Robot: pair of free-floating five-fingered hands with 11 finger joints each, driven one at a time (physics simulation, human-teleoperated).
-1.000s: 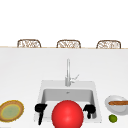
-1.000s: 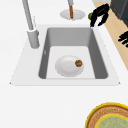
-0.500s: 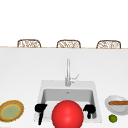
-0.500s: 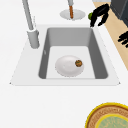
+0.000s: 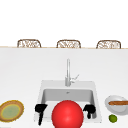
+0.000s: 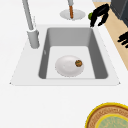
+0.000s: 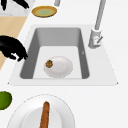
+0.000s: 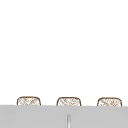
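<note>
My two black hands hang at the near edge of the sink, with a large red ball [image 5: 67, 114] between them in the front view. The left hand [image 5: 40, 110] sits at the sink's near left corner, one finger pointing straight down and the rest loosely bent, grasping nothing. The right hand [image 5: 89, 110] floats at the near right corner with its fingers curled downward over the rim, also holding nothing; from the right side it [image 7: 13, 50] hovers just above the sink's [image 7: 15, 77] front edge, fingertips pointing down towards the basin wall without touching anything I can make out.

In the basin lies a white plate [image 7: 59, 66], flat on the bottom, with a small brown-and-green piece of food [image 7: 49, 64] resting on the rim nearest my hands. The same plate [image 6: 68, 65] shows from the left side, apart from both hands.

On the surface to my left sits a yellow-rimmed plate [image 5: 11, 110] with a green centre. To my right, a white dish [image 5: 116, 107] carries a brown stick-like item [image 5: 118, 102] laid across it, and a lime [image 5: 113, 118] lies just beside that dish on its near side.

Behind the basin the faucet [image 5: 68, 73] stands upright at the middle of the back rim, lever to its right. Farthest off, three woven chair backs [image 5: 68, 44] line the far edge of the surface.
</note>
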